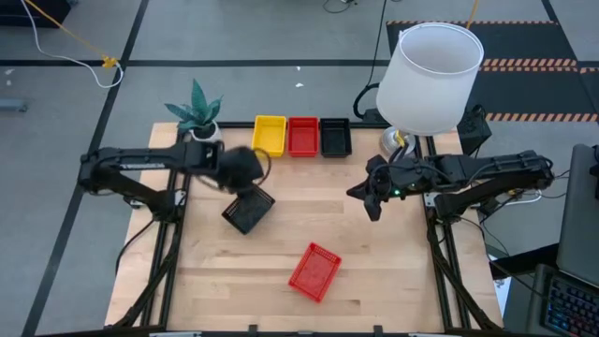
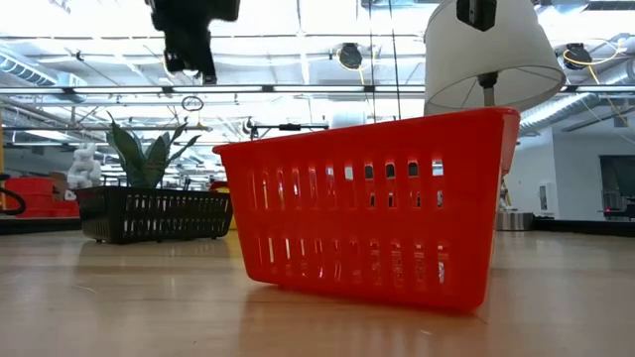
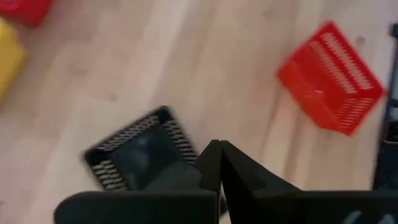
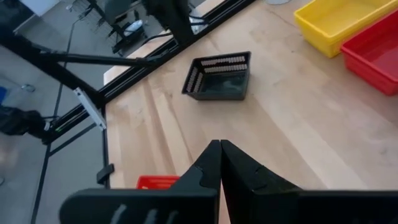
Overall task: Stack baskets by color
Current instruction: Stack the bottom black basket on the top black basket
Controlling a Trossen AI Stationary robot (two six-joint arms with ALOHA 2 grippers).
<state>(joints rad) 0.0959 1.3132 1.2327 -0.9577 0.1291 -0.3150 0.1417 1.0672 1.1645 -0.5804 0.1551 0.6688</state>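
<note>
The loose red basket (image 2: 369, 203) near the table's front edge, judged light and stiff, is best taken by its rim, while both grippers' jaws are clenched empty.

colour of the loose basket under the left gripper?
Black basket, clearest in the right wrist view.
</note>
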